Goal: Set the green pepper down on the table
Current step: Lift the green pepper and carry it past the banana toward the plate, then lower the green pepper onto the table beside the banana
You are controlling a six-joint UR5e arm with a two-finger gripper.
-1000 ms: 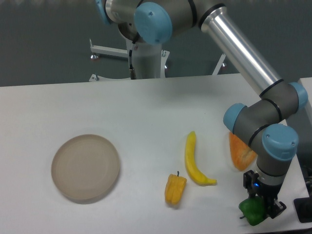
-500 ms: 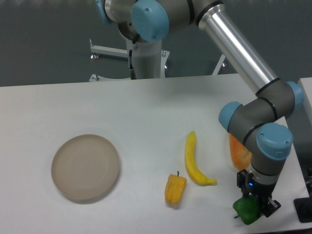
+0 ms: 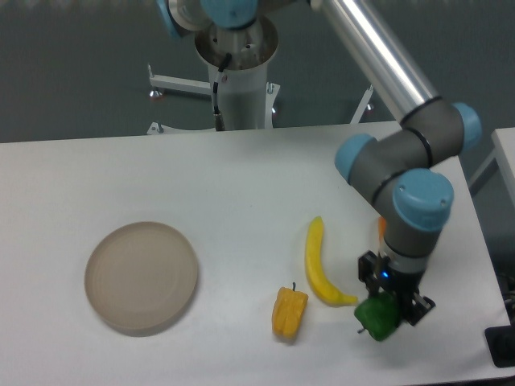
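— Leftward since a second ago: the gripper (image 3: 387,306) carries the green pepper (image 3: 377,318) toward the banana (image 3: 319,264).
— Released yet?
— No, pinched between the fingers, low over the surface (image 3: 241,185). Lowering and letting go remain.

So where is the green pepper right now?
The green pepper is in the gripper near the table's front right, just right of the banana's lower tip.
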